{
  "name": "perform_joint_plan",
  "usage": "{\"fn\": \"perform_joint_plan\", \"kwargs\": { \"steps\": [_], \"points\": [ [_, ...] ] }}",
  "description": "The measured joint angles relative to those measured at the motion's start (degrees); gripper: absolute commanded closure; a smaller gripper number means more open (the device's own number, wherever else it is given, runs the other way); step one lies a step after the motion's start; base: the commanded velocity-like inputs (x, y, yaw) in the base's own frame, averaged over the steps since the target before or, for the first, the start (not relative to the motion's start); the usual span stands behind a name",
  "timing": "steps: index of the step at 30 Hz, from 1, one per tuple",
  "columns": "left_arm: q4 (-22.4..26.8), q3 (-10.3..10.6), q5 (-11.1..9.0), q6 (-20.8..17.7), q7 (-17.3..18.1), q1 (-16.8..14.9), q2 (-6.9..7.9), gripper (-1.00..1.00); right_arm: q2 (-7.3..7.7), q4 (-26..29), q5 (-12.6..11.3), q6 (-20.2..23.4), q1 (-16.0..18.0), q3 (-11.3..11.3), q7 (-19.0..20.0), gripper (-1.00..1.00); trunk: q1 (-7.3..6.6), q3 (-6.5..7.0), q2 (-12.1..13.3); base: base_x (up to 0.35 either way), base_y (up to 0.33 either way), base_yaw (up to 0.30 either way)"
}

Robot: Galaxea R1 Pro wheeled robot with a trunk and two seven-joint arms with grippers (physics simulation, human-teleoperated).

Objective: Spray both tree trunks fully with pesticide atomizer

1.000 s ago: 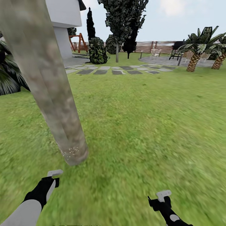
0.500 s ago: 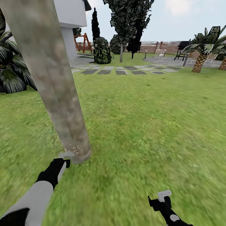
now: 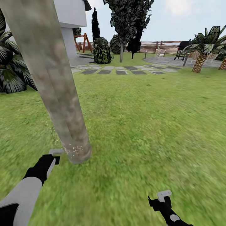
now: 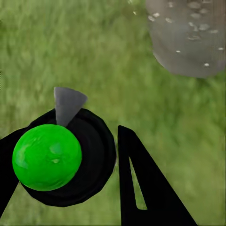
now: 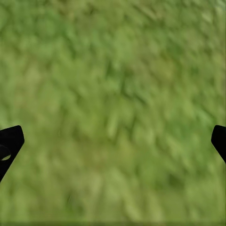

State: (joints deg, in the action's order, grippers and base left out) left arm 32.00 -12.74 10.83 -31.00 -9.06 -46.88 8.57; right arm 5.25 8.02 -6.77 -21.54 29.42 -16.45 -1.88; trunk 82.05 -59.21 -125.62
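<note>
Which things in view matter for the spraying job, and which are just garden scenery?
Job:
- left gripper, shut on the atomizer
- tree trunk, white pesticide specks at its base
- second tree, farther off

Scenery:
- paving slabs
- palm
- fence
- grill
- swing frame

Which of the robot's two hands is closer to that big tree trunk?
The left. The left gripper, holding the atomizer, sits just beside the tree trunk at its speckled base. The right gripper hangs well off over open grass.
</note>
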Motion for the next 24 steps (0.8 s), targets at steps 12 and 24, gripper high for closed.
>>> {"fn": "perform_joint_plan", "kwargs": {
  "steps": [12,24],
  "points": [
    [6.32,2.4,2.36,-6.86,5.48,-0.35,-3.83,1.0,0.13,0.0,-0.01,0.01,0.0,0.08,0.0,-1.0,0.0,0.0,0.0,0.0,0.0,0.0],
    [7.4,4.78,1.83,-8.5,5.69,-2.7,-2.3,1.0,0.07,0.0,0.05,0.09,0.0,0.0,0.0,-1.0,0.0,0.0,0.0,0.0,0.0,0.0]
  ]
}}
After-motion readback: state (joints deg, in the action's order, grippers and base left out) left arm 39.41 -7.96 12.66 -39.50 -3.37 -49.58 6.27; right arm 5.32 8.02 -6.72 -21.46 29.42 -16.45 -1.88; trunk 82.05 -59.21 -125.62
